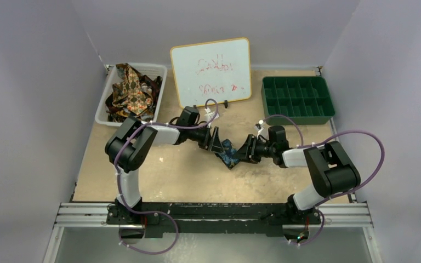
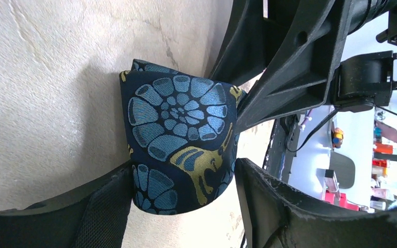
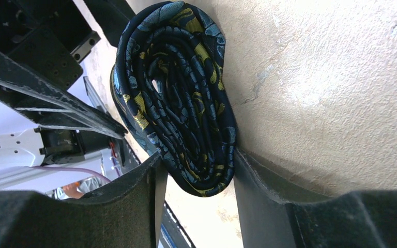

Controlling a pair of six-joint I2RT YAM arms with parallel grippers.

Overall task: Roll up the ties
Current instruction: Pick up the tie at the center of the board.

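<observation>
A dark navy tie (image 1: 230, 155) with blue and gold flowers is wound into a roll at the middle of the table. My left gripper (image 1: 216, 143) comes at it from the left, my right gripper (image 1: 246, 150) from the right. In the left wrist view the roll (image 2: 178, 134) shows its patterned outer face, and the left gripper (image 2: 183, 178) is closing on it, one finger on each side. The right wrist view shows the roll's spiral end (image 3: 178, 98), with the right gripper (image 3: 196, 165) closing across its lower part. More ties (image 1: 134, 90), brown and gold, lie in a heap at the back left.
The loose ties sit in a white bin (image 1: 103, 101) at the back left. A whiteboard (image 1: 211, 71) with red writing leans at the back centre. A green tray with several compartments (image 1: 297, 98) stands at the back right. Grey walls close in the table.
</observation>
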